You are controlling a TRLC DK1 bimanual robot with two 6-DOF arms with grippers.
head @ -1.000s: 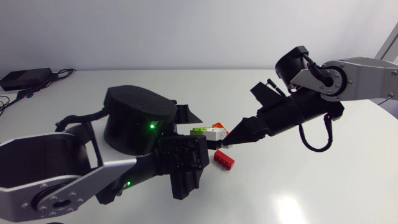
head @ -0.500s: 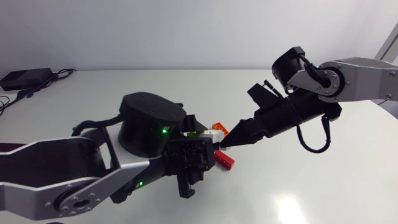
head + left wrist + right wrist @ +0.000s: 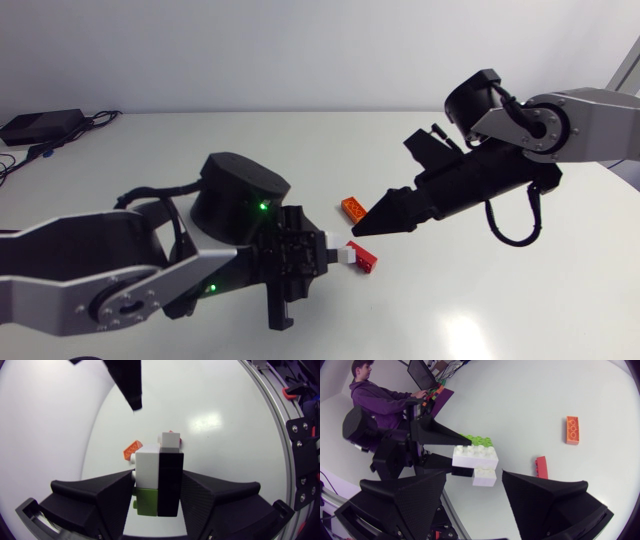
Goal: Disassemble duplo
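Left jaws: gripping the block stack (image 3: 150,467)
Right jaws: standing open near the stack
Red brick (image 3: 362,258): lying beside the stack

This looks like a robotics lab bench. Two robot arms, the left arm (image 3: 90,285) and the right arm (image 3: 585,120), stand over a plain white table (image 3: 450,300), and green status lights glow on the left one. A black electronics box (image 3: 40,125) with trailing cables (image 3: 95,122) sits at the table's far left corner. Toy test pieces are about: an orange duplo brick (image 3: 353,207), a red duplo brick (image 3: 362,258), and a duplo stack (image 3: 150,465) clamped in the left gripper (image 3: 157,485).
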